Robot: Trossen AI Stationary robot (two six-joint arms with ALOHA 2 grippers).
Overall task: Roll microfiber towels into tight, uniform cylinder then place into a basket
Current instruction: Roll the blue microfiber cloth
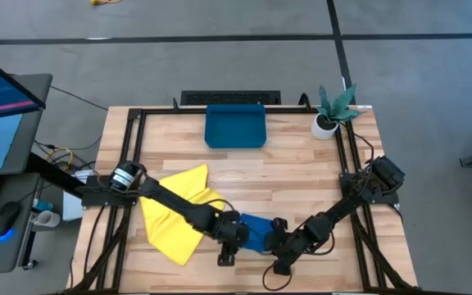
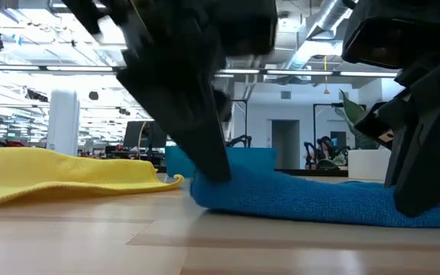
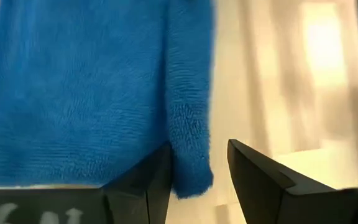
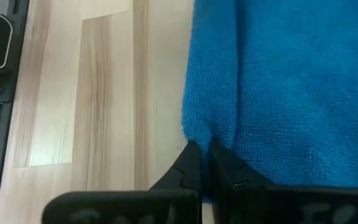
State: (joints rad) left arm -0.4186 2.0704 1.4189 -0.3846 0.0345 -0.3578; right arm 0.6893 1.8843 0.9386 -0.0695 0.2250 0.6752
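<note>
Blue microfiber towel (image 1: 256,232), partly rolled, lies on wooden counter (image 1: 301,176) between both tools; right tool (image 4: 205,152) pinches its edge shut; left tool (image 3: 199,163) stands parted astride the opposite corner; uneven tension risks unrolling.

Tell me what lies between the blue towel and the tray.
Only bare wood. In the high view, open table separates the blue towel from the tray; the yellow towel lies off to the left of that stretch.

Overhead, table-level and both close wrist cameras share the blue towel (image 1: 256,232)
</note>
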